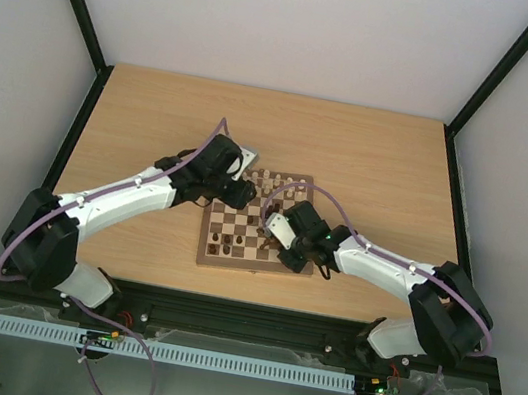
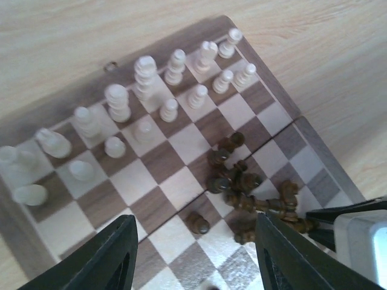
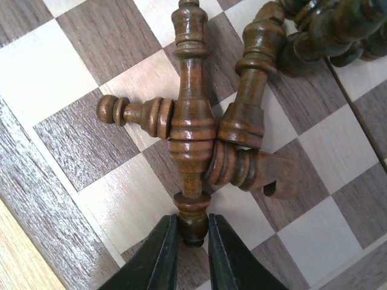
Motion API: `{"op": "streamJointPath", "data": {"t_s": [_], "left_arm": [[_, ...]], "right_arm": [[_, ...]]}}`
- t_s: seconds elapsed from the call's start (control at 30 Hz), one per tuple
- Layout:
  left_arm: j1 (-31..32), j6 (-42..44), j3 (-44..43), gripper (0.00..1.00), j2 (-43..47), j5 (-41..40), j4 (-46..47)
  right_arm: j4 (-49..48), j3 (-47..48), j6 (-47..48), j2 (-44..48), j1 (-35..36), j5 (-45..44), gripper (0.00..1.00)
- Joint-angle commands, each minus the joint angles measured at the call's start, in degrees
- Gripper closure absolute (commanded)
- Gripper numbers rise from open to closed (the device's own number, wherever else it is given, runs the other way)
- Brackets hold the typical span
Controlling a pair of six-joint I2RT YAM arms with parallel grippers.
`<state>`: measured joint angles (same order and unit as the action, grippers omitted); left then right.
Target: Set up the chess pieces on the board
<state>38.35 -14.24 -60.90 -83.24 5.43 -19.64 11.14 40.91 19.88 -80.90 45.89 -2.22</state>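
L gripper (image 2: 192, 257) hung over the board (image 2: 181, 181), jaws apart. Cream pieces (image 2: 145, 81) stood in two rows at its far edge. Dark pieces (image 2: 242, 184) lay heaped mid-board. R gripper (image 3: 188, 241) was clamped on the tip of one lying dark piece (image 3: 190, 121).

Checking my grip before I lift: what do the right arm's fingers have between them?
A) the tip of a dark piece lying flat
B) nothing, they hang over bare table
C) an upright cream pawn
A: in the right wrist view the right fingers close on the knobbed tip of a dark piece lying flat on the board, crossed with other dark pieces.
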Motion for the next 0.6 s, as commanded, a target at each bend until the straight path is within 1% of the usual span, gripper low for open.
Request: {"op": "streamJointPath", "data": {"t_s": [0.0,0.23,0.33,0.4,0.57], "left_arm": [[0.06,-4.62,-1.66,0.44,-0.78,6.86,-0.39],[-0.02,-13.94,1.56,0.44,-0.87,14.46,3.45],[-0.11,-16.71,3.25,0.47,-0.89,16.69,5.57],[-0.29,-18.18,4.39,0.49,-0.83,18.35,6.95],[-0.59,-21.32,7.03,0.49,-1.84,22.89,11.16]], "right_arm": [[0.55,-0.77,1.13,-0.36,0.26,0.76,0.87],[-1.06,-3.23,0.43,7.44,-1.12,0.35,0.94],[-1.87,-4.32,0.26,10.77,-1.90,1.19,0.96],[-2.35,-5.13,0.17,11.92,-2.38,1.53,0.96],[-2.57,-5.57,0.17,13.08,-3.88,2.79,0.97]]}}
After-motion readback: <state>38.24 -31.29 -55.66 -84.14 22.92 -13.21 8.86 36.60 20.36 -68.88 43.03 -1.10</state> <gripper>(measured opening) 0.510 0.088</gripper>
